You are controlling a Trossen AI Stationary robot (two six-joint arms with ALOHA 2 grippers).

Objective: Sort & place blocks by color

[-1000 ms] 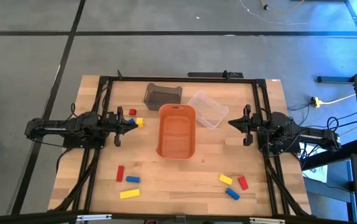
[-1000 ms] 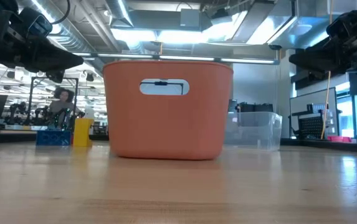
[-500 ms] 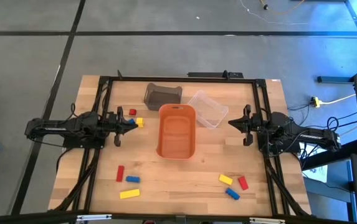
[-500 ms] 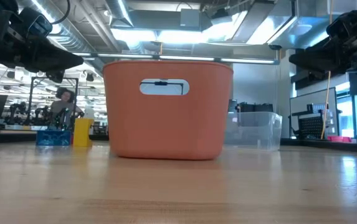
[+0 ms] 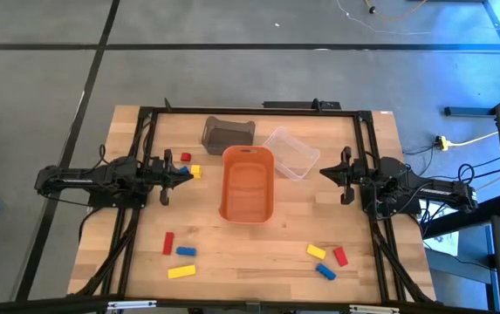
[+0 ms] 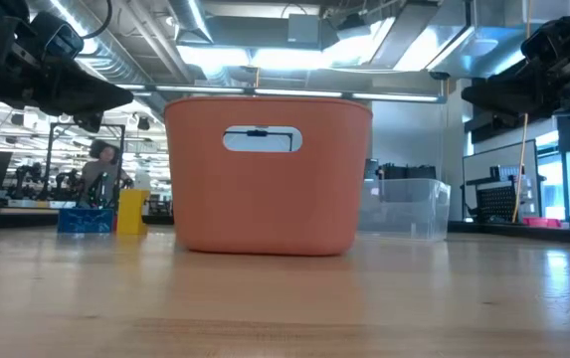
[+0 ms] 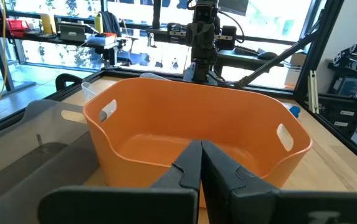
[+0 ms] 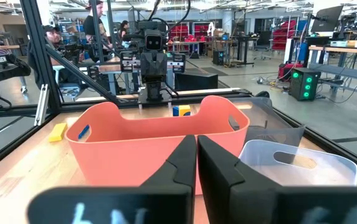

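Nine small blocks were seen on the wooden table [image 5: 258, 253], none of them in a bin. A red cube-like block [image 5: 186, 157], a yellow block [image 5: 195, 171] and a blue block [image 5: 185, 171] were grouped just beside the left gripper [image 5: 176, 170], to the left of the orange tub [image 5: 248, 184]. A red bar [image 5: 168, 242], a blue block [image 5: 186, 251] and a longer yellow bar [image 5: 181, 272] were laid out near the front left. A yellow block [image 5: 317, 252], a red block [image 5: 340, 256] and a blue block [image 5: 325, 271] were clustered at the front right. All appeared plain, solid-coloured and plastic-like.

The left gripper's fingers were pressed together with nothing between them. The right gripper [image 5: 328, 172] was held at the tub's right side, its fingers likewise together and empty. A grey bin [image 5: 228, 132] and a clear bin [image 5: 290, 153] were placed behind the tub.
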